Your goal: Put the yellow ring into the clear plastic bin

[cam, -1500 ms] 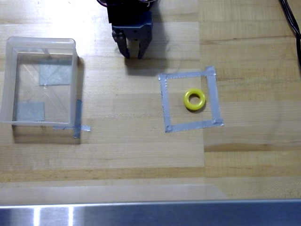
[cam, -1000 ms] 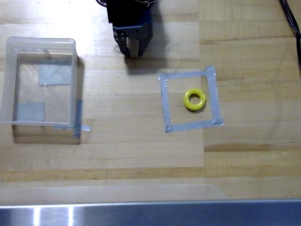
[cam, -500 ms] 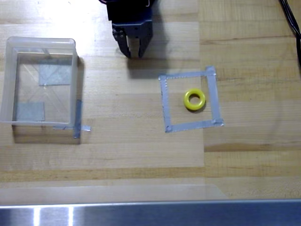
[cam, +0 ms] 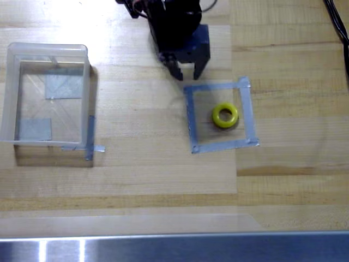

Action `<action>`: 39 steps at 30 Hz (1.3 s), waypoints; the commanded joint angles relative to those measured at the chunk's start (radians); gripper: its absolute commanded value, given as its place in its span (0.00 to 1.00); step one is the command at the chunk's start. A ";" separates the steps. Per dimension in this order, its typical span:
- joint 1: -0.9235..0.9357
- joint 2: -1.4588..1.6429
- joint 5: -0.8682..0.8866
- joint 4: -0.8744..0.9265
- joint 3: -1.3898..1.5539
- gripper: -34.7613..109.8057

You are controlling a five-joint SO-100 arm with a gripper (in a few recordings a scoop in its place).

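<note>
yellow ring (cam: 224, 115) lies flat on the wooden table (cam: 163, 180), inside the grey tape square (cam: 190, 117), a bit right of its middle, touching none of the tape. small donut shape with an open centre hole. looks like hard plastic or rubber, so probably light and stiff, not fragile. rounded glossy sides could slip out of a pinch, and being this light it may skid if nudged by one finger first. best hold is my guess: one finger down through the hole and one outside, clamping a single wall of the ring. across the whole outer width would also work, less secure.

gripper (cam: 186, 73) sits just above the tape square's top edge in the overhead view, up and left of the ring, not touching it. fingers parted with a clear gap, holding nothing.

clear plastic bin (cam: 12, 93) stands well apart at the left side, open top, grey tape patches (cam: 62, 85) showing through its bottom. nothing lies in it. ring not yet picked.
</note>
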 commanded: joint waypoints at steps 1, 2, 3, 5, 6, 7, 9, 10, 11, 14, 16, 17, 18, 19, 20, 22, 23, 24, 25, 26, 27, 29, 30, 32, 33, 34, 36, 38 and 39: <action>-0.040 -0.209 0.009 -0.034 -0.236 0.30; -0.044 -0.250 0.009 -0.043 -0.265 0.30; -0.049 -0.288 0.009 -0.049 -0.290 0.30; -0.057 -0.353 0.009 -0.061 -0.331 0.30; -0.058 -0.377 0.009 -0.066 -0.350 0.30; -0.060 -0.396 0.009 -0.072 -0.365 0.30; -0.067 -0.428 0.009 -0.083 -0.390 0.30; -0.074 -0.440 0.011 -0.089 -0.399 0.30; -0.078 -0.454 0.014 -0.095 -0.407 0.30; -0.091 -0.479 0.014 -0.114 -0.410 0.31; -0.107 -0.497 0.017 -0.124 -0.408 0.33; -0.114 -0.505 0.018 -0.129 -0.408 0.35; -0.120 -0.514 0.018 -0.135 -0.410 0.36; -0.127 -0.523 0.018 -0.143 -0.410 0.38; -0.137 -0.534 0.018 -0.152 -0.411 0.39; -0.152 -0.552 0.020 -0.172 -0.410 0.40; -0.158 -0.560 0.020 -0.178 -0.410 0.41; -0.166 -0.568 0.020 -0.183 -0.410 0.41; -0.172 -0.575 0.020 -0.186 -0.410 0.41; -0.175 -0.581 0.020 -0.189 -0.410 0.41; -0.178 -0.586 0.020 -0.190 -0.410 0.41; -0.179 -0.601 0.020 -0.190 -0.408 0.41; -0.183 -0.614 0.020 -0.192 -0.408 0.41; -0.179 -0.641 0.020 -0.192 -0.408 0.41; -0.178 -0.650 0.020 -0.196 -0.408 0.41; -0.176 -0.658 0.020 -0.204 -0.408 0.41; -0.176 -0.672 0.020 -0.221 -0.408 0.41; -0.175 -0.680 0.020 -0.235 -0.408 0.41; -0.175 -0.686 0.020 -0.241 -0.408 0.41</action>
